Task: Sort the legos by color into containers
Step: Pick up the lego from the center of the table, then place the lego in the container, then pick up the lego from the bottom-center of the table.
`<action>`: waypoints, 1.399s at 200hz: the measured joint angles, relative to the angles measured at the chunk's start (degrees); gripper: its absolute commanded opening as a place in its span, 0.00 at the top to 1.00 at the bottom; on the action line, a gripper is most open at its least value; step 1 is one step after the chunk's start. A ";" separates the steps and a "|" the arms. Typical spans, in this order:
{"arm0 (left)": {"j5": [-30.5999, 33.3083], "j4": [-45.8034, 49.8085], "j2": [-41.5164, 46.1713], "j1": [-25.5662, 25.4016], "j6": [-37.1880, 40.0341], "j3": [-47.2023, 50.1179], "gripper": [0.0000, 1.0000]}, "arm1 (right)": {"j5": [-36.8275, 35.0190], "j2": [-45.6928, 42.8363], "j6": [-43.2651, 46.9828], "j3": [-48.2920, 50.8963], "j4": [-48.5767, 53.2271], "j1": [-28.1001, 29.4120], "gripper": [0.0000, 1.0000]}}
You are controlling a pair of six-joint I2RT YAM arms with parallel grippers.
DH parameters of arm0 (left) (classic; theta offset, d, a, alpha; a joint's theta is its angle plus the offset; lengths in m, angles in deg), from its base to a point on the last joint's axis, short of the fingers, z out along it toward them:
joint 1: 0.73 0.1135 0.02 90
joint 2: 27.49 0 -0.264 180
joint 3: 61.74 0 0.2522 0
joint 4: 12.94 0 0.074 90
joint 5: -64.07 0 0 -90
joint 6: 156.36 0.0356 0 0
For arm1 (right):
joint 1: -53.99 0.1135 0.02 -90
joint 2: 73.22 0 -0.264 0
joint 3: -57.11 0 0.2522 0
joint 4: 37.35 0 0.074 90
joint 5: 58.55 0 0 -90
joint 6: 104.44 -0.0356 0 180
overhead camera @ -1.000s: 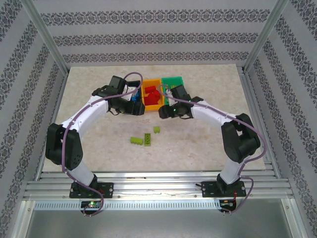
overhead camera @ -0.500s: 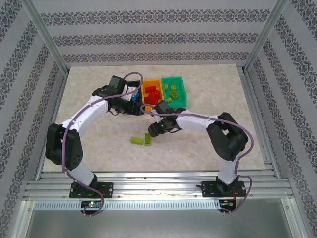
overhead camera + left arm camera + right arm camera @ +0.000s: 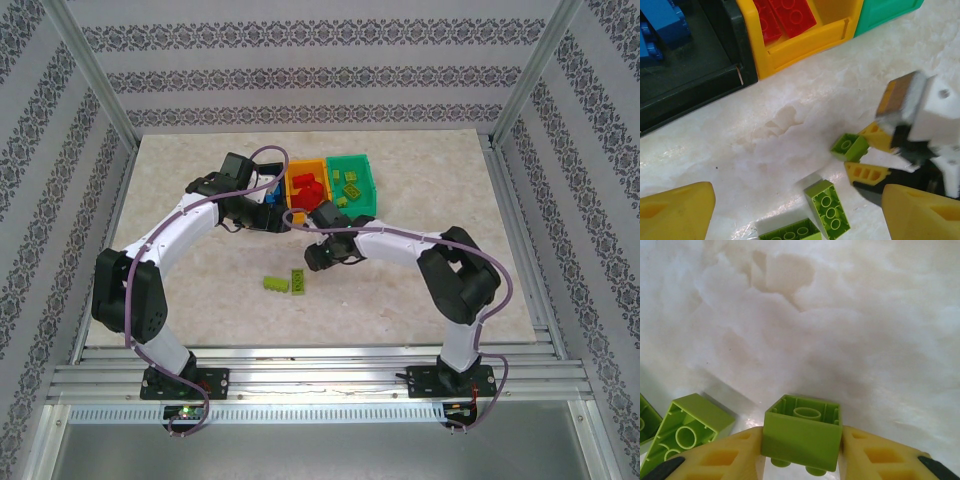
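My right gripper (image 3: 802,440) is shut on a small lime green lego (image 3: 802,432), hollow side up, low over the table; it also shows in the top view as the right gripper (image 3: 318,260). Two longer lime legos (image 3: 272,283) (image 3: 298,281) lie just left of it on the table. My left gripper (image 3: 268,220) hovers open and empty by the front of the black bin (image 3: 690,75), which holds blue legos (image 3: 660,25). The orange-yellow bin (image 3: 300,205) holds red legos (image 3: 306,188). The green bin (image 3: 370,192) holds lime legos (image 3: 352,182).
The three bins stand side by side at the middle back of the pale marble-look tabletop (image 3: 420,290). Metal frame posts (image 3: 90,80) and patterned walls enclose the table on three sides.
The right arm swung from beside the bins down and left to the loose lime bricks, and its jaws closed on the small one. The left arm stayed still.
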 measured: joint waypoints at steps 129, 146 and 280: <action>0.00 0.13 0.00 0.00 0.00 -0.02 0.13 | -0.72 3.26 0.81 -19.89 -1.05 -21.31 0.42; 0.02 0.22 0.00 0.00 0.00 -0.02 0.13 | -0.90 6.40 1.40 -23.21 -0.13 -21.33 0.39; -0.81 0.42 -0.02 0.00 0.00 -0.48 0.13 | 3.26 -9.18 3.08 -2.91 -0.28 -6.16 0.38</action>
